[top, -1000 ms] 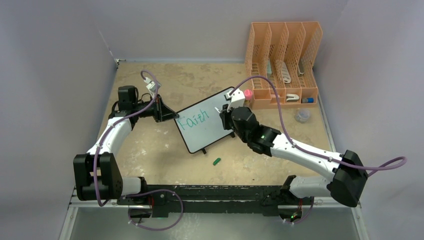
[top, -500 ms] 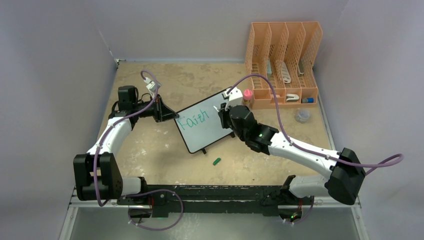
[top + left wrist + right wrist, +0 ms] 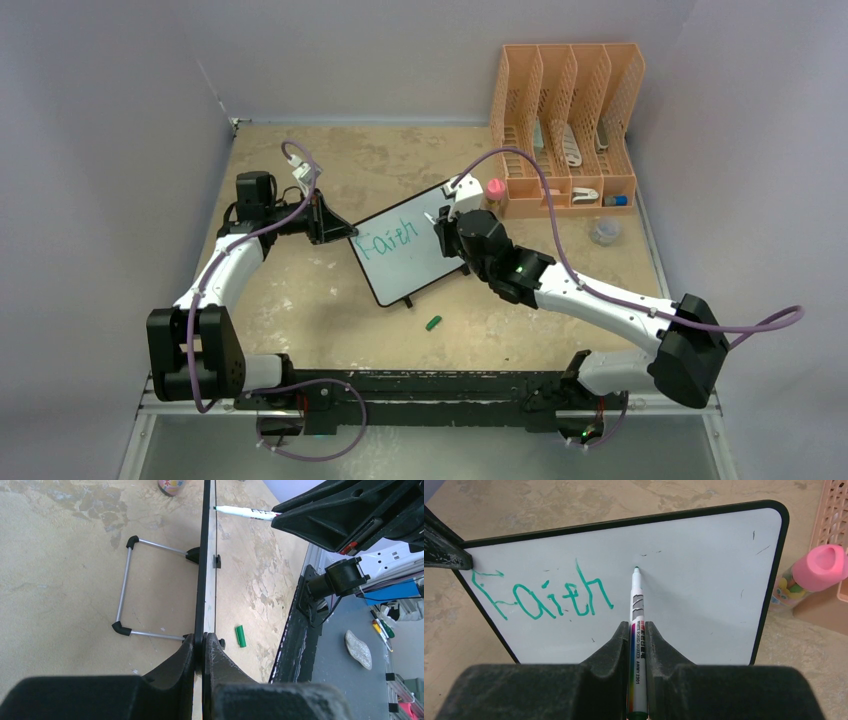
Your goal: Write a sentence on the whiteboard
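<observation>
A small green cap (image 3: 432, 323) lies on the tan table (image 3: 300, 300), just near of the whiteboard (image 3: 405, 262). The whiteboard stands tilted on its wire stand mid-table, between the two arms. The left gripper (image 3: 204, 647) is clamped tight on the board's left edge, the frame pinched between its jaws. The right gripper (image 3: 638, 632) is closed on a marker (image 3: 636, 597). The marker's tip sits at the white face just right of the sentence (image 3: 541, 597), which reads only "Faith" in green. Far right stand a pink-capped bottle (image 3: 494, 190) and an orange file rack (image 3: 568, 120).
</observation>
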Motion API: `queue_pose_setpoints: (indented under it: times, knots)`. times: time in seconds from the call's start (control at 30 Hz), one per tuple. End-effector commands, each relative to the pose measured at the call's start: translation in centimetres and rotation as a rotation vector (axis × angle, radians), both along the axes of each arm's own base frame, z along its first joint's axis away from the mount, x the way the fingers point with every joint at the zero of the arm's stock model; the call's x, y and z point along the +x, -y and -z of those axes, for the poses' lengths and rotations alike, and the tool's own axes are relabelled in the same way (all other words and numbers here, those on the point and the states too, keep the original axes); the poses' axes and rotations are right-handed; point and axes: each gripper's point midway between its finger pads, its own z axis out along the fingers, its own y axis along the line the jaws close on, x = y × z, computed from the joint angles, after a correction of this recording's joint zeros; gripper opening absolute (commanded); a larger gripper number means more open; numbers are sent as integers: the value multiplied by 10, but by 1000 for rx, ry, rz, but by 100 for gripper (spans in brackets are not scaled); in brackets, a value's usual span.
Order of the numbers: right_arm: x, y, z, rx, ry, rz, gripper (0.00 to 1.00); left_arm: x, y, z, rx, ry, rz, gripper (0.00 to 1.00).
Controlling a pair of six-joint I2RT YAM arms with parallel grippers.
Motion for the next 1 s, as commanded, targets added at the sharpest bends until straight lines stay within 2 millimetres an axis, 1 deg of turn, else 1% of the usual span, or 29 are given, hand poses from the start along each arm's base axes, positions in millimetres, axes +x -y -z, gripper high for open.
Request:
queue_pose_setpoints:
  times: [0.0, 0.43, 0.97]
  knots:
    - [5, -10, -29, 61, 53, -23, 0, 10, -9, 2, 53, 69, -33, 0]
    - [2, -9, -29, 64, 49, -27, 0, 10, -9, 2, 53, 69, -33, 0]
    - [5, -5, -27, 59, 49, -1, 0, 10, -8, 1, 52, 72, -33, 0]
